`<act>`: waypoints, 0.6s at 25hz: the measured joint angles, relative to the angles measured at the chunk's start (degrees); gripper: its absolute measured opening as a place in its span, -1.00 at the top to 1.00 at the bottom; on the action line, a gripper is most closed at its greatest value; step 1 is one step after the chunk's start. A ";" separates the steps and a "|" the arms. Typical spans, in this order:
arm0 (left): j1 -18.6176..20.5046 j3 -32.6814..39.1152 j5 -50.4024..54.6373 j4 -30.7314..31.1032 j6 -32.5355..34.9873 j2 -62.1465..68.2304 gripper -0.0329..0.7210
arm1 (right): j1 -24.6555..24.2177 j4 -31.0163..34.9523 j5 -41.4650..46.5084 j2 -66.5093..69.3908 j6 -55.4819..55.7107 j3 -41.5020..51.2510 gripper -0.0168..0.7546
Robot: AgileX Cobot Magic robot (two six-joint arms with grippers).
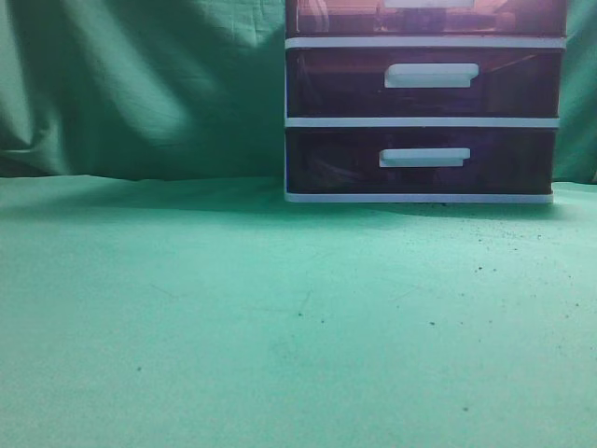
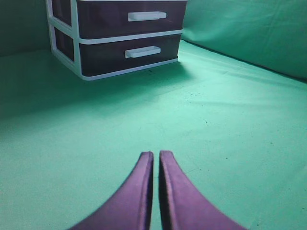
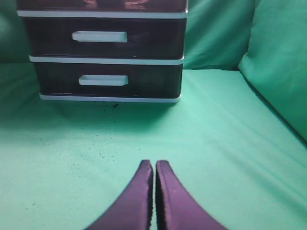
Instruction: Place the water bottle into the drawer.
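Note:
The white-framed cabinet (image 1: 424, 121) stands at the back right of the green cloth. Its uppermost, redder drawer (image 1: 336, 17) is cut off by the top edge of the exterior view, and only a sliver of it shows in the right wrist view (image 3: 103, 4). It looks pushed in. The water bottle is not in view. My left gripper (image 2: 156, 155) is shut and empty, low over the cloth, well in front of the cabinet (image 2: 117, 38). My right gripper (image 3: 154, 164) is shut and empty, facing the cabinet front. Neither arm shows in the exterior view.
Two darker purple drawers with white bar handles (image 1: 431, 75) (image 1: 424, 157) sit below the upper one. Green cloth (image 1: 280, 317) covers the table and hangs as a backdrop. A raised green fold (image 3: 278, 62) lies right of the cabinet. Dark specks dot the cloth.

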 joint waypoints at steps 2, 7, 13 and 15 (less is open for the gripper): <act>0.00 0.00 0.00 0.00 0.00 0.00 0.91 | 0.00 -0.29 -4.15 0.00 1.65 3.83 0.96; 0.00 0.00 0.00 0.00 0.00 0.00 0.91 | 0.00 -0.88 -7.08 0.00 2.82 6.82 0.96; 0.00 0.00 -0.09 0.00 0.00 0.00 0.91 | 0.00 -1.31 -2.24 0.00 2.92 6.82 0.96; 0.00 0.00 -0.09 0.00 0.00 0.00 0.91 | 0.00 -1.31 -1.86 0.00 2.92 6.82 0.96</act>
